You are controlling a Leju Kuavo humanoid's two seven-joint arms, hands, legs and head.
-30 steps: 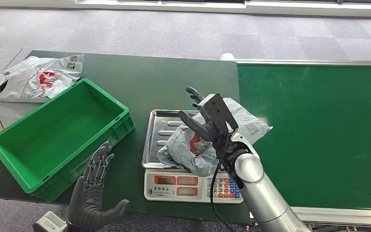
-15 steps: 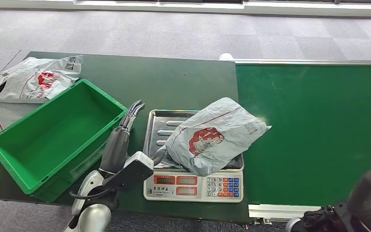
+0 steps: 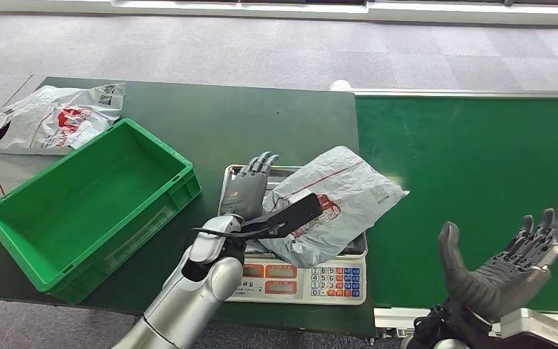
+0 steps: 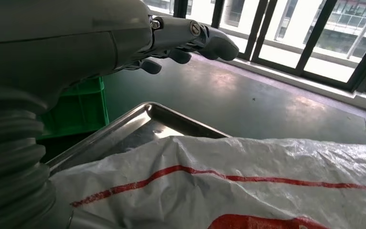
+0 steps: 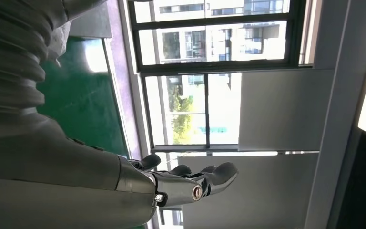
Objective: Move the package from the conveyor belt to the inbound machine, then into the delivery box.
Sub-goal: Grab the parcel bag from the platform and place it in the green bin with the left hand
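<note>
fingers (image 3: 261,163) of the left hand (image 3: 251,190) are reaching out straight and spread over the tray's far-left part at frame centre, gripping nothing; the right hand (image 3: 505,265), lower right, is gaping palm-up and empty. green conveyor belt (image 3: 472,182) is filling the right, delivery box (image 3: 14,211) sitting left. package (image 3: 334,203) is lying on the scale (image 3: 290,280), overhanging its tray (image 3: 234,190). it looks light, limp, slippery: bunching the loose near edge seems best.

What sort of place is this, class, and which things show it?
Likely a parcel-sorting station: a green conveyor belt, a weighing scale bearing a grey package, and a green crate beside it.
</note>
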